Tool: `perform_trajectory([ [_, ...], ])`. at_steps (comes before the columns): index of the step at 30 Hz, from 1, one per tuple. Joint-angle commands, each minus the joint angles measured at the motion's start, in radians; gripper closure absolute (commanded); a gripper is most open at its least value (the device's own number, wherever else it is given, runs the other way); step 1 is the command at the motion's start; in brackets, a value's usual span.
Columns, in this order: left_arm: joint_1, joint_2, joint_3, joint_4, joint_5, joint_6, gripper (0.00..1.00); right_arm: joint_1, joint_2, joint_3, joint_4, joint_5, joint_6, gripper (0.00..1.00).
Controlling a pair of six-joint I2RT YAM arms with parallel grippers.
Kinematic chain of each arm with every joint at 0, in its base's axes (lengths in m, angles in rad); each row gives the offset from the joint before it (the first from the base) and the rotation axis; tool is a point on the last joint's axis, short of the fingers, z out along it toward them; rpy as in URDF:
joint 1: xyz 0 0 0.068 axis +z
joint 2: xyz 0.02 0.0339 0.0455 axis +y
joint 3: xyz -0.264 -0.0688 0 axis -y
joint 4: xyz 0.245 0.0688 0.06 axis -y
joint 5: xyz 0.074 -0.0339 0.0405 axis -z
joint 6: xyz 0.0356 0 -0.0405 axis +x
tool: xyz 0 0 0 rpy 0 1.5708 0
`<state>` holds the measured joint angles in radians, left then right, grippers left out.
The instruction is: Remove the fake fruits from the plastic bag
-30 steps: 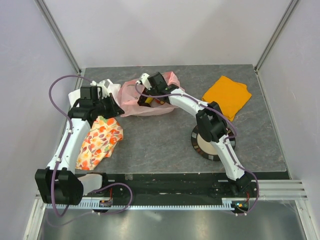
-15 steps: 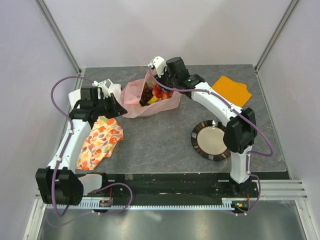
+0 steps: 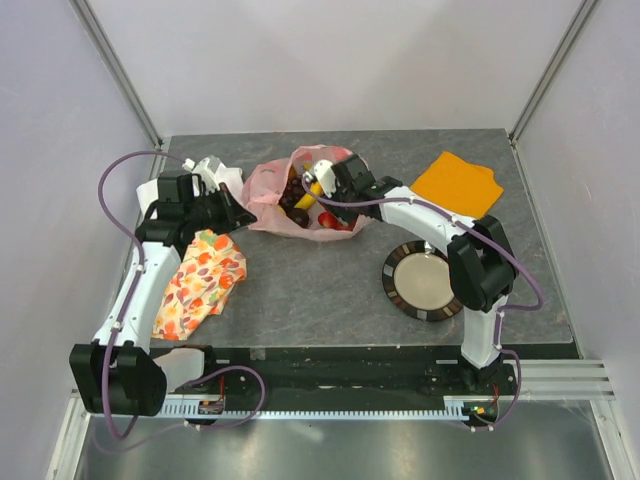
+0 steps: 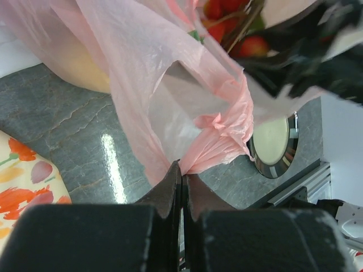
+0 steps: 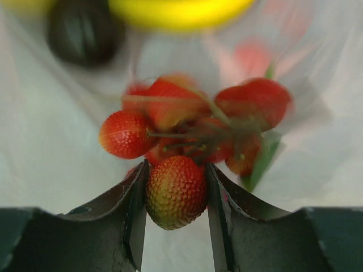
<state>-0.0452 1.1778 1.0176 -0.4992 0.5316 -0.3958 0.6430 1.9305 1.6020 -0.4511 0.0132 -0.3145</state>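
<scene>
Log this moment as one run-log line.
left gripper: shut on pink bag | right gripper: inside bag, shut on berry cluster | stage: nothing out of bag yet

The grey, stone-patterned counter [image 3: 320, 290] carries five things. A crinkled translucent pink plastic bag [image 3: 268, 190] lies at the rear centre. A flat square orange cloth [image 3: 457, 185] sits at the rear right, well apart from it. A floral orange-patterned cloth [image 3: 200, 285] lies on the left. A round dark-rimmed plate [image 3: 412, 285] with a cream centre rests towards the right front. A crumpled white item [image 3: 215, 172], partly hidden, lies at the rear left.
</scene>
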Motion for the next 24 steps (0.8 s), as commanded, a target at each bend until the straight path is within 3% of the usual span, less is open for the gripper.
perform_trajectory([
  [1, 0.005, -0.061, -0.002, -0.018, -0.007, -0.002, 0.98, 0.006, -0.091, -0.092, -0.118, 0.058, -0.029, 0.98],
  [4, 0.005, -0.084, -0.013, -0.062, -0.013, 0.005, 0.98, 0.029, -0.093, -0.099, -0.233, 0.045, -0.046, 0.8],
  [5, 0.005, -0.089, -0.014, -0.068, -0.018, 0.005, 0.98, 0.033, -0.087, -0.088, -0.25, 0.053, -0.055, 0.63],
  [7, 0.007, -0.096, -0.025, -0.07, -0.034, 0.011, 0.98, 0.032, -0.085, -0.038, -0.251, 0.068, -0.054, 0.52],
  [10, 0.008, -0.087, -0.033, -0.049, -0.05, 0.011, 0.98, 0.027, -0.062, 0.109, -0.233, 0.005, -0.038, 0.45],
  [14, 0.008, -0.055, -0.022, -0.03, -0.024, 0.009, 0.98, 0.027, 0.021, 0.263, -0.201, -0.143, 0.012, 0.46],
  [24, 0.008, -0.052, -0.016, -0.033, 0.007, 0.032, 0.98, 0.023, 0.32, 0.498, -0.164, -0.03, 0.23, 0.5],
])
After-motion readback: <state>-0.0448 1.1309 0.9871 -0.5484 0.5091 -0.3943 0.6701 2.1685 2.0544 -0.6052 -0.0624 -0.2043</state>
